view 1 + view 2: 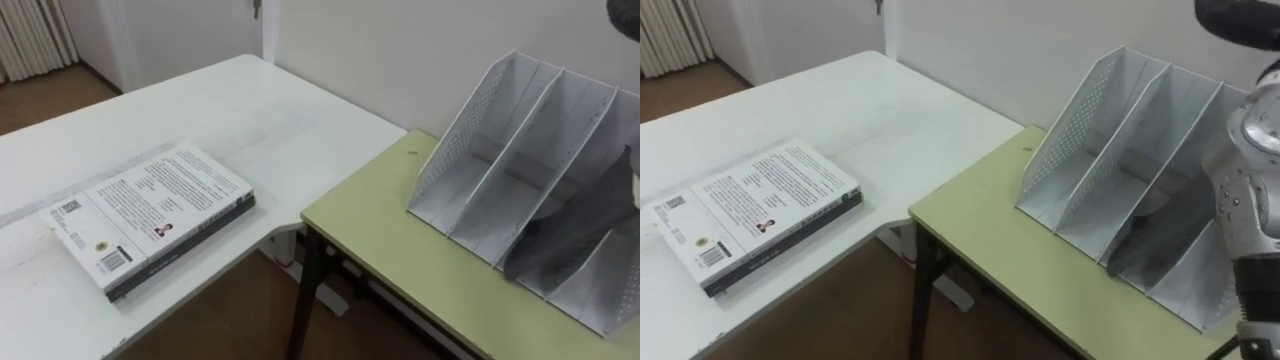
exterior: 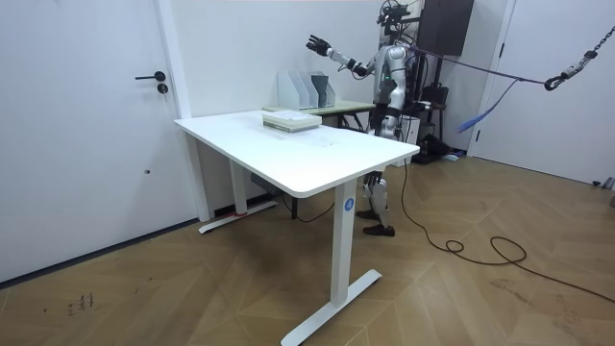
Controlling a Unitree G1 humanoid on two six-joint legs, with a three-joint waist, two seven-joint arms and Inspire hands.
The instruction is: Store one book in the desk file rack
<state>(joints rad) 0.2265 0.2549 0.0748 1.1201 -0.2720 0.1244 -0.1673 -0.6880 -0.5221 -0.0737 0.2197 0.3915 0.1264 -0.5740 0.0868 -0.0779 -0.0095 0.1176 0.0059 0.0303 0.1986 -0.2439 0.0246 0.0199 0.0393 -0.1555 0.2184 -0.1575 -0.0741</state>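
Big white rectangular tabletop point(image 1: 250, 110) takes the left and centre of the eye views. A smaller pale-green tabletop point(image 1: 370, 230) butts up to it at lower right, against the wall. On the green one, at right of frame, stands the white perforated-metal desk file rack point(image 1: 462, 135). It has slanted dividers and slot mouths facing up and toward frame left, w/ no book in the slots that show.

The white-covered paperback book point(image 1: 150, 205) lies flat at lower left on the white tabletop, printed cover up, close to the near edge. It seems to sit on a 2nd, dark-edged volume. It's well apart from the rack and untouched.

The right hand point(image 2: 317, 44) is raised at upper centre of the room view, above the rack, fingers spread, holding nothing.

Step in hand, IMO: go get the book.
- Take the top vol. only.
- The cover looks slick, so slide it past the tabletop edge, then pinch w/ thumb on top and fingers under.
- Turn it upright and line it up w/ the dividers.
- Feed it in slowly; the rack prob. light and may skid if bumped.
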